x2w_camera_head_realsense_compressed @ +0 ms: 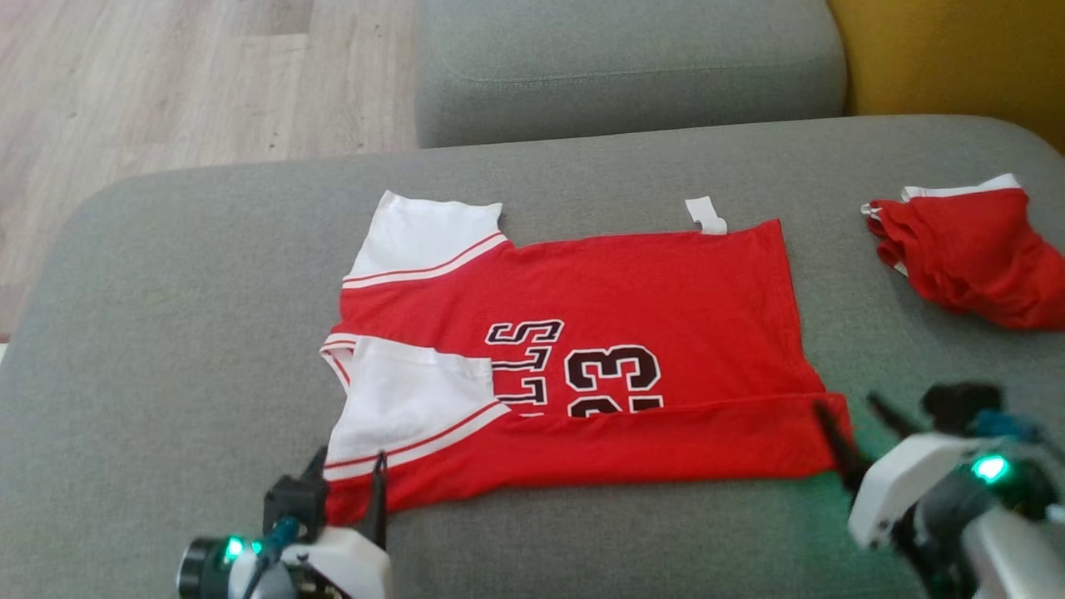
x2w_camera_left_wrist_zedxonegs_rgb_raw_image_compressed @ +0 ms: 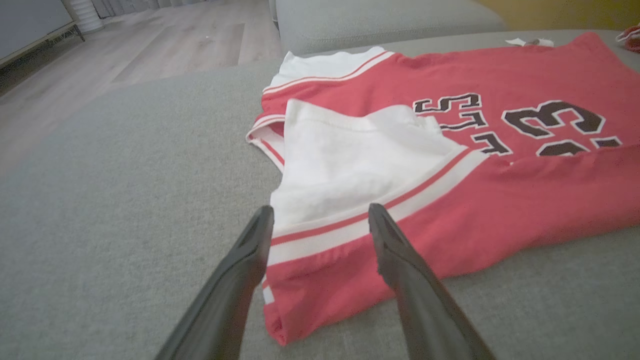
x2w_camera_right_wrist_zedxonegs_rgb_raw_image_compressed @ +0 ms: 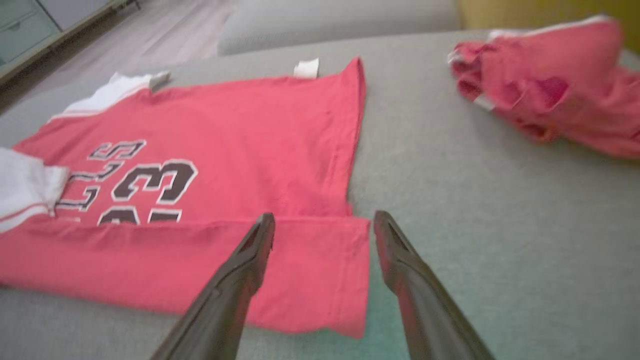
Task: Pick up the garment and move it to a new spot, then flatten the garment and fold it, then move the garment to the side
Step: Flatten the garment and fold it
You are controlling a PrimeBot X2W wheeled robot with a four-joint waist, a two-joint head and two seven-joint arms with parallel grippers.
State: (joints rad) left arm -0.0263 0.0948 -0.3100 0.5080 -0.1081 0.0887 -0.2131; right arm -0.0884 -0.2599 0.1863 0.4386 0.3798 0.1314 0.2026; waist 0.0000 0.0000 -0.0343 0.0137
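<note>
Left end effector [x2w_camera_left_wrist_zedxonegs_rgb_raw_image_compressed: 320,210] at garment [x2w_camera_left_wrist_zedxonegs_rgb_raw_image_compressed: 500,75] edge

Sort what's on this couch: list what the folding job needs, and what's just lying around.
Part of the job:
- red jersey, its near edge already folded over
- grey couch seat it lies on

Just lying about:
- crumpled red garment, off to the right, apart from the jersey
- grey cushion behind
</note>
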